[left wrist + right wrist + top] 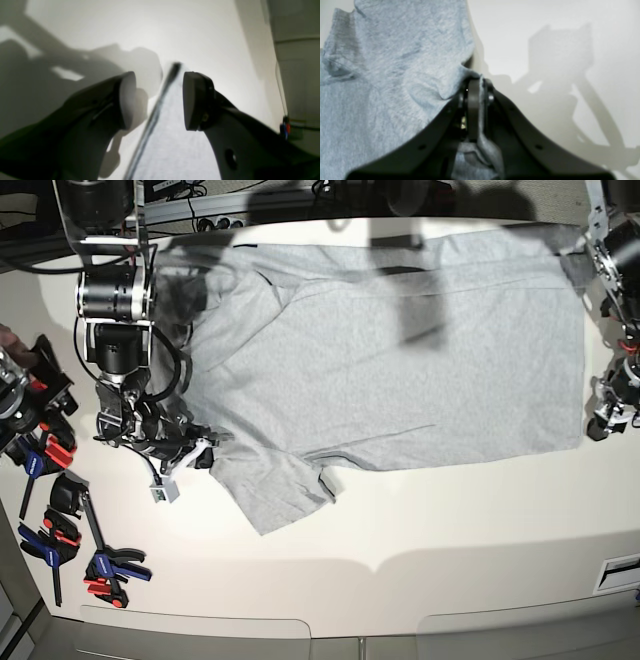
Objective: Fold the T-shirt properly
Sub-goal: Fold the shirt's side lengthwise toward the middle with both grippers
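In the left wrist view, the left gripper (158,100) has its two dark fingers spread wide apart. Nothing is between them. Below the gap lies a strip of the grey T-shirt (172,140) with a dark edge line, resting on the white table (200,32). The fingers do not touch the cloth here.

In the right wrist view, the right gripper (476,87) is squeezed shut on the T-shirt (395,75). A bit of grey cloth is pinched between the fingers and some hangs down behind them. The rest of the cloth is bunched and wrinkled on the left side. The white table (545,15) is on the right.

In the base view, the T-shirt (400,350) lies spread across the table (420,530), plain side up. One sleeve sticks out toward the near edge. The right gripper (195,455) is at the shirt's left edge, holding it. The left gripper (610,415) is at the shirt's right edge. Some clamps (60,510) with red and blue handles lie at the far left.
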You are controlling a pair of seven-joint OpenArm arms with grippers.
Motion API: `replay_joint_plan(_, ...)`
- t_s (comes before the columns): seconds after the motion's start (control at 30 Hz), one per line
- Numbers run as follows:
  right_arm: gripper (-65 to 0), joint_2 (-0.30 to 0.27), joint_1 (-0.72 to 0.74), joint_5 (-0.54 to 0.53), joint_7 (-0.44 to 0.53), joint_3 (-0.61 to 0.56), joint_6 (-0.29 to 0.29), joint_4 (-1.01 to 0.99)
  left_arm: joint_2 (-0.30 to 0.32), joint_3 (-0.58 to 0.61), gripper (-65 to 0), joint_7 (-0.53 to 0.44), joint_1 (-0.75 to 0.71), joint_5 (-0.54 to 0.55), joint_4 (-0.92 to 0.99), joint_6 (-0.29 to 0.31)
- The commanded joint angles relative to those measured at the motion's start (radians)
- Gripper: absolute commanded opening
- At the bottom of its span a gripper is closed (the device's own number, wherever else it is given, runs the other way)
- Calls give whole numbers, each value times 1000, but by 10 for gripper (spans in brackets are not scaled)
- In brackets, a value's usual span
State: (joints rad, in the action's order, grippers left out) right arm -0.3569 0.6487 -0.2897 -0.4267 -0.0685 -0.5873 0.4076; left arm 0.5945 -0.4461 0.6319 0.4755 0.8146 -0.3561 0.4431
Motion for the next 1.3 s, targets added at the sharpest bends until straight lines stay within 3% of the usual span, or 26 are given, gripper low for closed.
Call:
replay_joint_plan(0.0,-650,-6,13,27,-44,-2,6,2,-3,2,-364,34,24,-32,-5,-5)
replay_joint_plan(0.23,-650,-6,13,28,-44,-2,7,2,-65,2,-364,48,88,-108,-5,-4)
replay_joint_plan(0.4,-650,-6,13,28,-45,-2,7,2,-67,2,-376,49,110,-107,-5,0)
replay_joint_plan(0.5,-650,-6,13,28,-44,-2,7,2,-61,2,-433,48,112,-107,-5,23)
replay_joint_plan(0.73,-650,-6,13,27,-46,-2,7,2,-59,2,-646,16,112,-106,-5,56)
replay_joint_plan(0.8,-650,-8,13,13,-61,-2,6,5,-58,2,-650,-3,112,-106,-5,89)
replay_joint_plan(0.87,-650,-15,13,-34,-100,-2,-14,22,-56,2,-650,-8,111,-106,-5,127)
replay_joint_plan(0.97,-650,-41,13,-151,-192,6,-111,65,-42,2,-650,-19,106,-101,-5,146)
replay_joint_plan(1.1,-650,-89,13,-336,-344,76,-111,129,-16,2,-650,0,96,-80,-5,208)
replay_joint_plan(1.27,-650,-131,13,-520,-546,244,-111,161,19,2,-650,109,53,105,-18,255)
